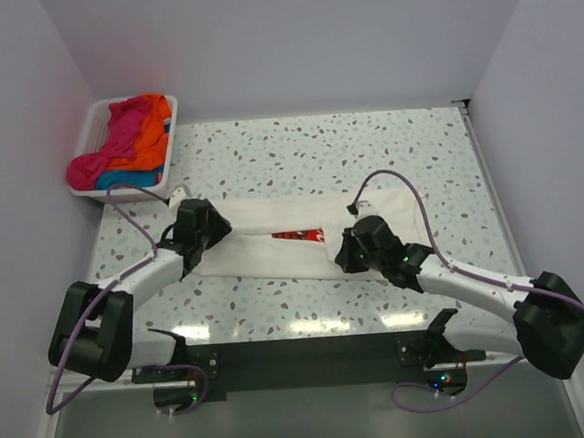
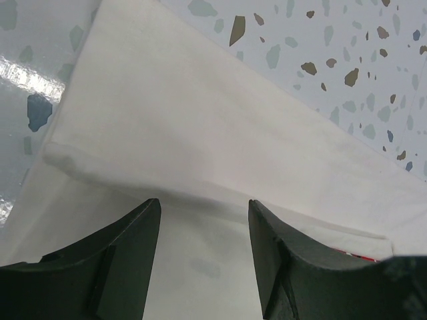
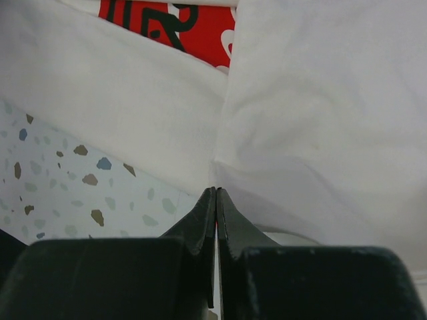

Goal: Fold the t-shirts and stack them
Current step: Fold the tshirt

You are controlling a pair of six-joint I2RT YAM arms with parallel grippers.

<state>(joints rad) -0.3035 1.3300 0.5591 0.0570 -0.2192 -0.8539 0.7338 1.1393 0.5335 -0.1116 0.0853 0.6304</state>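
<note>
A cream-white t-shirt lies partly folded across the middle of the table, a strip of its red print showing between the folded flaps. My left gripper hovers over the shirt's left end, jaws open, with nothing but flat cloth between the fingers. My right gripper is at the shirt's near right edge. In the right wrist view its tips are shut on a folded edge of the white cloth, creases running up from the pinch toward the red print.
A white slatted basket stands at the back left corner holding pink, orange and blue t-shirts. Speckled tabletop surrounds the shirt. White walls close in the left, back and right sides.
</note>
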